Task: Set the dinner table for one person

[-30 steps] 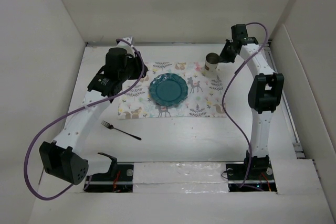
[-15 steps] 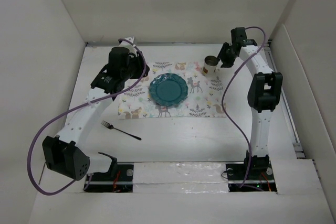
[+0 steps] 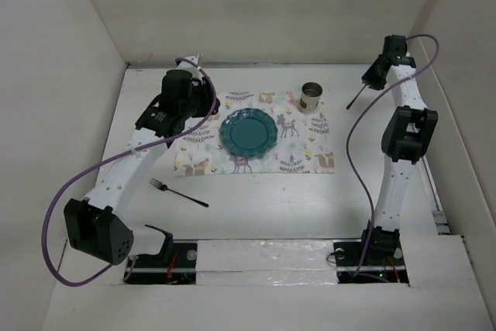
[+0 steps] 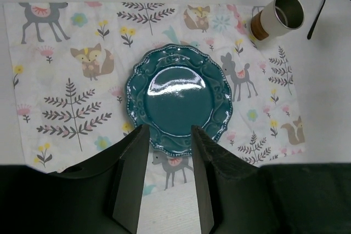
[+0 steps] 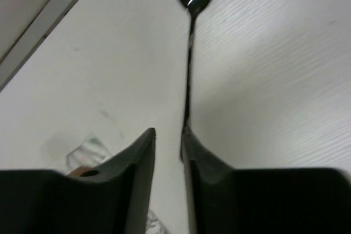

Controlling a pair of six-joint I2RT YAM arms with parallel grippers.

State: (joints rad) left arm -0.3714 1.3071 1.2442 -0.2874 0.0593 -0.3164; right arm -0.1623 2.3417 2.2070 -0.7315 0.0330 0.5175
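Note:
The white dinner table (image 3: 271, 199) carries a deer-print placemat (image 3: 310, 156) with a teal plate (image 3: 248, 131) at its middle and a white cup (image 3: 311, 97) at its far right corner. A black spoon (image 3: 356, 99) lies on the table right of the cup. A black fork (image 3: 178, 191) lies in front of the mat's left end. My left gripper (image 4: 169, 130) is open and empty, high above the plate (image 4: 178, 100). My right gripper (image 5: 168, 131) is narrowly open, low over the spoon (image 5: 190, 53); the handle's end lies free on the table.
White walls close in the table on the left, back and right. A metal rail (image 3: 434, 191) runs along the right edge. The left wrist view also shows the cup (image 4: 279, 15) and the spoon (image 4: 321, 4) beyond the mat (image 4: 66, 80).
My right gripper has moved right, away from the cup, to the spoon's handle. The cup stays on the mat. The left arm has barely moved.

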